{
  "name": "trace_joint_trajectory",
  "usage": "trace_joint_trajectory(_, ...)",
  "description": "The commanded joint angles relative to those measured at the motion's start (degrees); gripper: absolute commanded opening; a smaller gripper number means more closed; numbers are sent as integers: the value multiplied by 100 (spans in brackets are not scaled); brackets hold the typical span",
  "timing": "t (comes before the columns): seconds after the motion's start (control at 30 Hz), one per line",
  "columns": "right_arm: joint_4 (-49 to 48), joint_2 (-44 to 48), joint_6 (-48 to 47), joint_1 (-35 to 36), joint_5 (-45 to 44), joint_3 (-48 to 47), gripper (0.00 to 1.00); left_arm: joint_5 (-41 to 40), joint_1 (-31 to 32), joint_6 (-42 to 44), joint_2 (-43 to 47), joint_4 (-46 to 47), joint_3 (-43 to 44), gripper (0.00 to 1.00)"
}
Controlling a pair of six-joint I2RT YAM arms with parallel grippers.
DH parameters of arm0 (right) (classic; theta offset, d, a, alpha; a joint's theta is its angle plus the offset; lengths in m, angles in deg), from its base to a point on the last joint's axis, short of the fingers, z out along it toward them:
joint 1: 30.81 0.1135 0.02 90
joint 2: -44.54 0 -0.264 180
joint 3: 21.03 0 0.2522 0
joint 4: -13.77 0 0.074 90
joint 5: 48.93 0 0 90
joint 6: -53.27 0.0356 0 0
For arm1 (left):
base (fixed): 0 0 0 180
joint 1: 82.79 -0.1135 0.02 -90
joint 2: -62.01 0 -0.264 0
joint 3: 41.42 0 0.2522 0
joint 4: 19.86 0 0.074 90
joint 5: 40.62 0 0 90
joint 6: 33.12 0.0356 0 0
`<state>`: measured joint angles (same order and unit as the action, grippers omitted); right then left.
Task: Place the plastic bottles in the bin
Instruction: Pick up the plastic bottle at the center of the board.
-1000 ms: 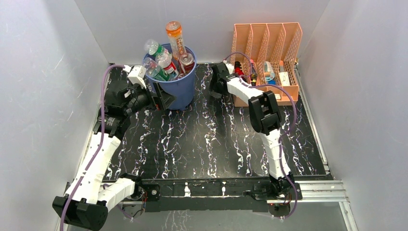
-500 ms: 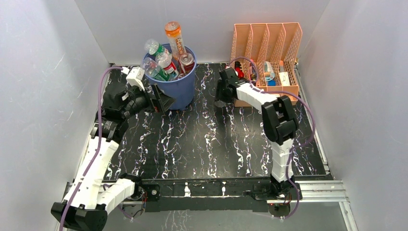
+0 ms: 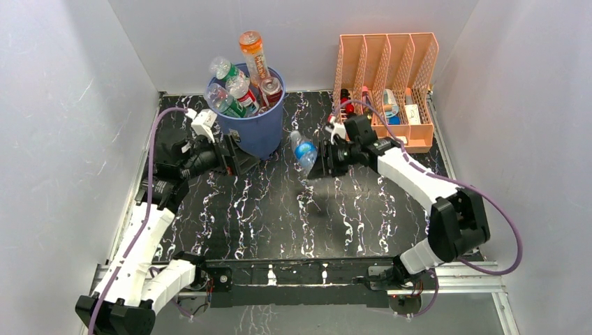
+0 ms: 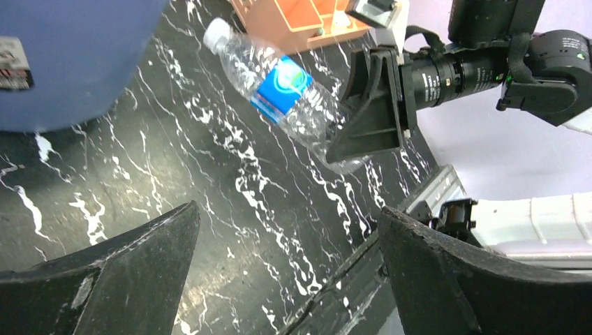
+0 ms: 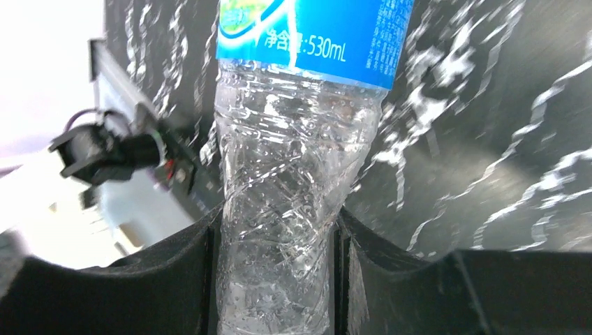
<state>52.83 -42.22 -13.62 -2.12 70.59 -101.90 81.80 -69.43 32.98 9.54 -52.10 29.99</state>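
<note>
Holding blue-label bottle [image 3: 304,152] mid-transfer, R claw [image 3: 322,159] clamped on its body; next: clear rim of full bin [image 3: 262,132]. L claw [image 3: 237,150] wide open, empty.

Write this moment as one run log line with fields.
right gripper: shut on clear bottle, tilted toward bin | left gripper: open, empty, beside bin | bin: several bottles inside

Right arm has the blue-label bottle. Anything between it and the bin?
Nothing lies on the table between the blue-label bottle and the bin. The bin's mouth, though, is packed with bottles sticking above its rim.
</note>
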Motion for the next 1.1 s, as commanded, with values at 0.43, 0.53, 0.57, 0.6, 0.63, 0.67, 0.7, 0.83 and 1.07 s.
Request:
trace_joint_trajectory(0.43, -5117, 2390, 3654, 1185, 363, 2946, 53, 526, 270, -2882, 961, 2581, -1934, 98)
trace_joint_trajectory(0.53, -5362, 2362, 3929, 1749, -435, 2965, 53, 276, 360, -2993, 1111, 2583, -2038, 98)
trace_joint_trajectory(0.57, -5396, 2364, 4011, 1886, -716, 2982, 52, 209, 386, -3045, 1141, 2609, -2056, 98)
trace_joint_trajectory(0.6, -5561, 2372, 4111, 2041, -987, 3060, 52, 149, 414, -3087, 1193, 2634, -2082, 98)
trace_joint_trajectory(0.63, -5814, 2363, 4206, 2178, -1213, 3125, 52, 104, 439, -3127, 1222, 2646, -2090, 98)
trace_joint_trajectory(0.67, -6029, 2328, 4316, 2285, -1389, 3167, 52, 52, 465, -3162, 1241, 2660, -2109, 98)
trace_joint_trajectory(0.7, -6286, 2241, 4407, 2433, -1595, 3172, 51, -7, 500, -3178, 1255, 2672, -2155, 98)
trace_joint_trajectory(0.83, -6518, 1927, 4449, 2788, -2142, 2986, 50, -175, 597, -3301, 1409, 2682, -2305, 98)
trace_joint_trajectory(1.07, -6781, 1223, 4466, 3059, -2346, 2510, 49, -343, 662, -3269, 1591, 2492, -2399, 98)
